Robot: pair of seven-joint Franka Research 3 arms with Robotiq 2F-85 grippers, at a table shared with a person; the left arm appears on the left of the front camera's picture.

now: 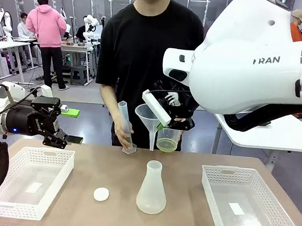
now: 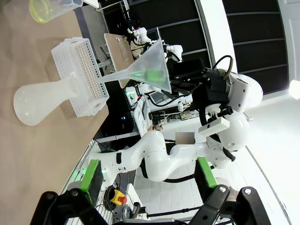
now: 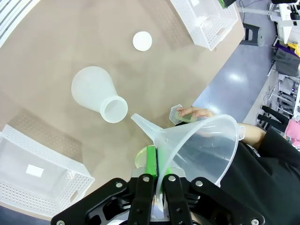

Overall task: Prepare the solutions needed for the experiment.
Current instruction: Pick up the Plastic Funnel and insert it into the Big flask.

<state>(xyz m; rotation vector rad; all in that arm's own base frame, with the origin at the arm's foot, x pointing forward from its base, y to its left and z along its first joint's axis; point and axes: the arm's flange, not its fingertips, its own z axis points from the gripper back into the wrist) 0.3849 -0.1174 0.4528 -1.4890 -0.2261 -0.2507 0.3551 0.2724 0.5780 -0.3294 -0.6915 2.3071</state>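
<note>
Bright, even light fills the room, leaving only soft shadows on the table (image 1: 188, 171) around the flask (image 1: 151, 191). Both wrist views bend strongly at their edges.

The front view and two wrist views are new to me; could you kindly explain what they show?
Two white robot arms share a table with a person. The front view looks across it; each wrist view looks along one arm's hand. The right hand is shut on a funnel by its rim, above the table. The left hand is open, empty. On the table: a flask, a white cap, and two baskets; above it, a beaker holding a little yellow-green liquid. The person tilts a measuring cylinder.
</note>
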